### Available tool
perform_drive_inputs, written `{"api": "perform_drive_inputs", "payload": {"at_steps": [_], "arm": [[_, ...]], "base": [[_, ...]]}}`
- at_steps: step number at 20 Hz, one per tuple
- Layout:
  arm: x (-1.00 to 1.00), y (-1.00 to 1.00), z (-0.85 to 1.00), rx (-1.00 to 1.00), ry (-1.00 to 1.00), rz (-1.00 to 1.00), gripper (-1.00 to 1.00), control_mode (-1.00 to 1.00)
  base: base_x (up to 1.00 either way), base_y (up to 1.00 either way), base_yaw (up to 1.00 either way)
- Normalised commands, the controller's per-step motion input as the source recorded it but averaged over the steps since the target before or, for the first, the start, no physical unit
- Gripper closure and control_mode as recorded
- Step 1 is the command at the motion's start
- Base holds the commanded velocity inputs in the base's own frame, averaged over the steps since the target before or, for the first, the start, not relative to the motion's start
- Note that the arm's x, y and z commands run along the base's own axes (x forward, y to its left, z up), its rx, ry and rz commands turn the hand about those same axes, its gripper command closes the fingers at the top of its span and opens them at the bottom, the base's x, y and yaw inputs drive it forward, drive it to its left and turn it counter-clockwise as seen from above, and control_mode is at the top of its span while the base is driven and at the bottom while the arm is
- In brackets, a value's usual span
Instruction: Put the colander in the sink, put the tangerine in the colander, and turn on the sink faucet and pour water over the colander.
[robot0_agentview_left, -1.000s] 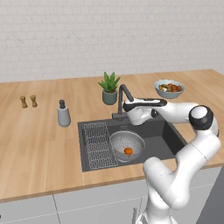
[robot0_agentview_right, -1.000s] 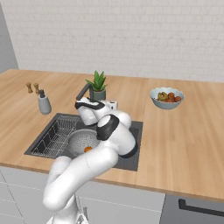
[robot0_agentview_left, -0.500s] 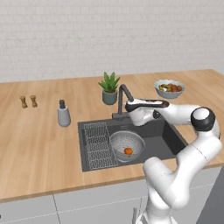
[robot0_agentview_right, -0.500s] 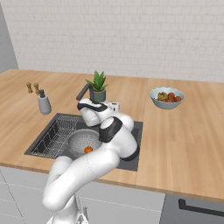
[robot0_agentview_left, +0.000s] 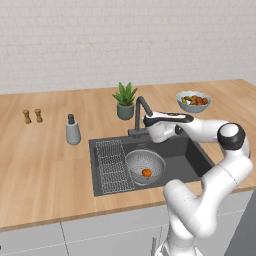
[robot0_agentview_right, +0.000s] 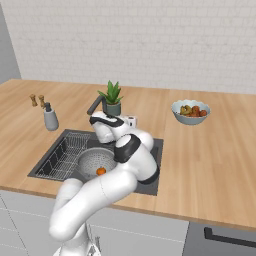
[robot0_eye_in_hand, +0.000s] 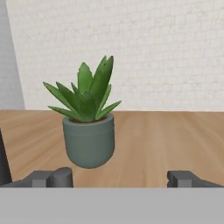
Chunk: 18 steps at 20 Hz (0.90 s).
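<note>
A: Nearest first: where's the fruit?

B: The tangerine (robot0_agentview_left: 146, 172) sits in the colander (robot0_agentview_left: 145, 167), inside the sink (robot0_agentview_left: 195, 156).

A: And the gripper (robot0_agentview_left: 148, 120)?

B: Its 2 fingers are spread wide, holding nothing, just beside the faucet (robot0_agentview_left: 140, 114), which lies toward the plant (robot0_eye_in_hand: 89, 124). I'd judge the tap is next.

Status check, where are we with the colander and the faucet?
Gripper open, empty, near the sink faucet. Tangerine in colander, colander in sink. No water visible. Potted plant just behind.
</note>
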Motion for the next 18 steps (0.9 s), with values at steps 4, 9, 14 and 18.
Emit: {"api": "perform_drive_inputs", "payload": {"at_steps": [4, 9, 14, 18], "arm": [[0.01, 0.00, 0.00, 0.00, 0.00, 0.00, -1.00, -1.00], [0.00, -0.12, 0.00, 0.00, 0.00, 0.00, -1.00, -1.00], [0.00, -0.53, 0.00, 0.00, 0.00, 0.00, -1.00, -1.00], [0.00, -0.83, 0.00, 0.02, 0.00, 0.00, -1.00, -1.00]], "base": [[0.00, 0.00, 0.00], [0.00, 0.00, 0.00], [0.00, 0.00, 0.00], [0.00, 0.00, 0.00]]}}
